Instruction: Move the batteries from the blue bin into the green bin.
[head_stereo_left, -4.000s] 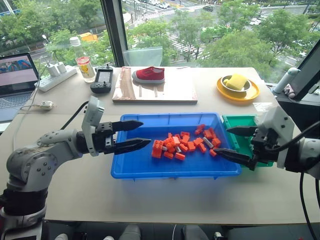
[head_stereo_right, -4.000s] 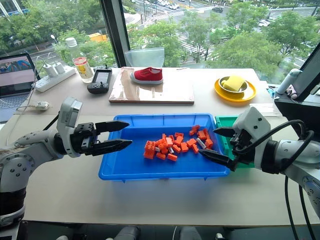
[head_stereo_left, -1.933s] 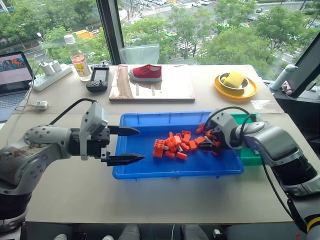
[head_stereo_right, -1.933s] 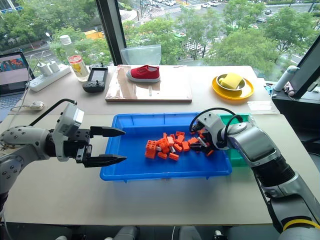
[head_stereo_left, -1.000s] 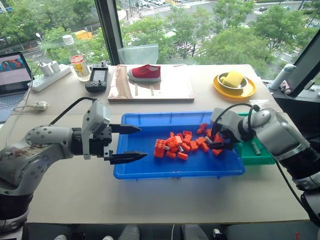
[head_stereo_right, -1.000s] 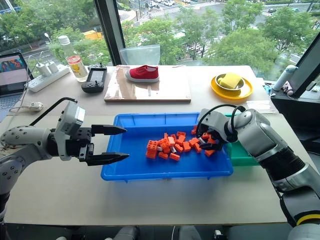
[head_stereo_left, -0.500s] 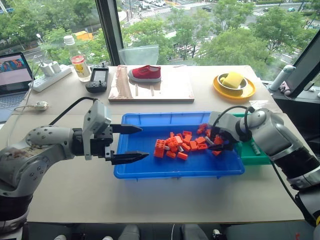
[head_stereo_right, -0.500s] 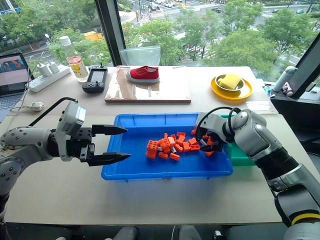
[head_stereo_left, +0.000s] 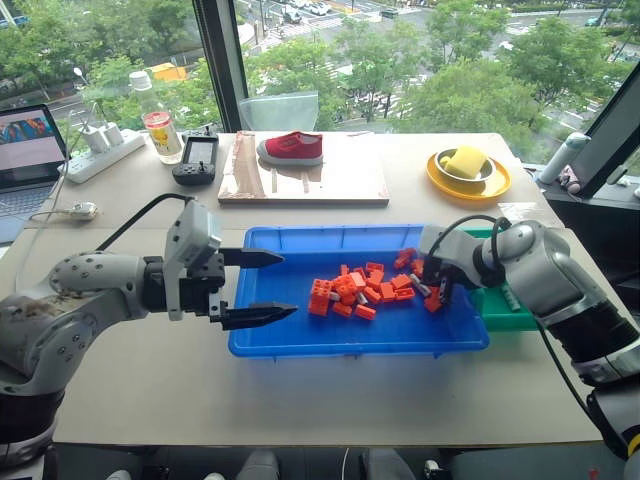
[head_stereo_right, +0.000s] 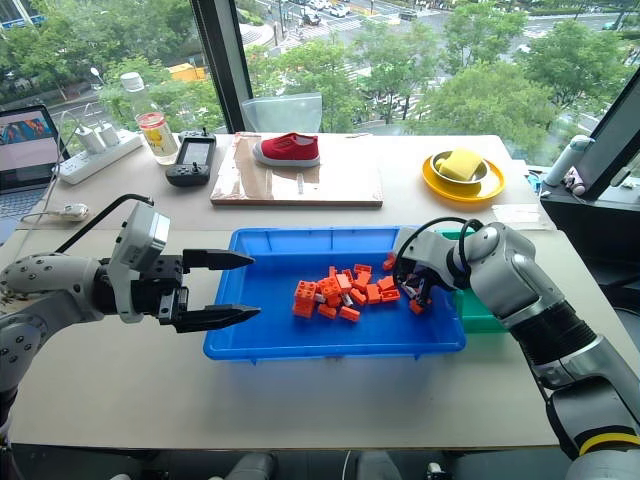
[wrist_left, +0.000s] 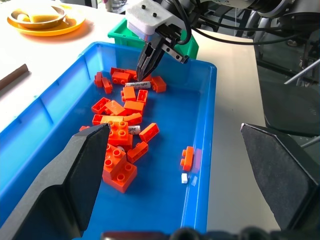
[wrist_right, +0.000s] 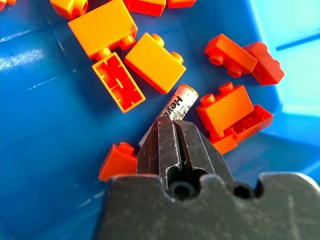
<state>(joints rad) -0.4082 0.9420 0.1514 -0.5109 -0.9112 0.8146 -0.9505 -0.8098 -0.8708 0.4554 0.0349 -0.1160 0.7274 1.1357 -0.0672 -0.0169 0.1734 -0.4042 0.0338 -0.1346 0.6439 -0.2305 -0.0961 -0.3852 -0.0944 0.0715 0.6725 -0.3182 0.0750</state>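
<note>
The blue bin (head_stereo_left: 350, 345) holds a heap of orange bricks (head_stereo_left: 350, 293) with slim silver batteries among them. One battery (wrist_right: 179, 102) lies flat on the bin floor at the heap's right end. My right gripper (head_stereo_left: 437, 293) points down there, shut, its fingers pressed together with the tips resting on that battery's near end. No gap shows between them. A second battery (wrist_left: 131, 129) lies further into the heap. The green bin (head_stereo_left: 497, 312) stands against the blue bin's right side, partly behind my right arm. My left gripper (head_stereo_left: 288, 284) hovers open over the blue bin's left end, empty.
A wooden board with a red shoe (head_stereo_left: 296, 148) lies behind the bins. At back right stands a yellow plate (head_stereo_left: 468, 178) with a sponge. A bottle (head_stereo_left: 163, 124), a handheld device (head_stereo_left: 197, 158), a power strip and a laptop occupy the back left.
My right gripper's fingers have gone from wide open to shut at the right end of the brick heap. My right hand has shifted place.
</note>
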